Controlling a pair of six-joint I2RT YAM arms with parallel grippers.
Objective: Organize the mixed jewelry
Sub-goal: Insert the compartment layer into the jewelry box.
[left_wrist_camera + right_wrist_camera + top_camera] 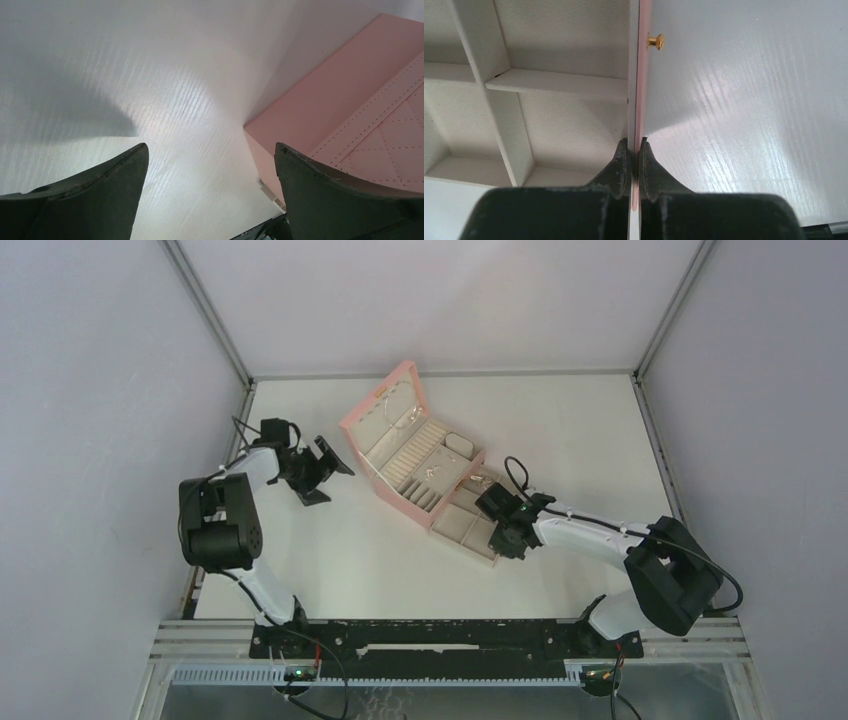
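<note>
Presently find the left tool [328,476] spread wide and holding nothing, poised above the white worktop [560,430] just left of the pink box [385,483]. From its wrist view, see one quilted pink side of the box close by on the right, fingers apart from it.

Note the box at mid-worktop, lid [395,400] raised on the far-left side, drawer [462,523] pulled out toward the near right.

Log the right tool [500,543] pinched narrow on the drawer's thin front wall: one finger inside against the beige lining, the other outside on the pink face. Spot a gold knob [654,41] on that same face, farther along from the fingers.

Mark the mixed jewelry [431,473] as tiny silver bits lying in the beige upper compartments of the box, with another glint near the drawer's far end. Cannot tell kinds at this size.
</note>
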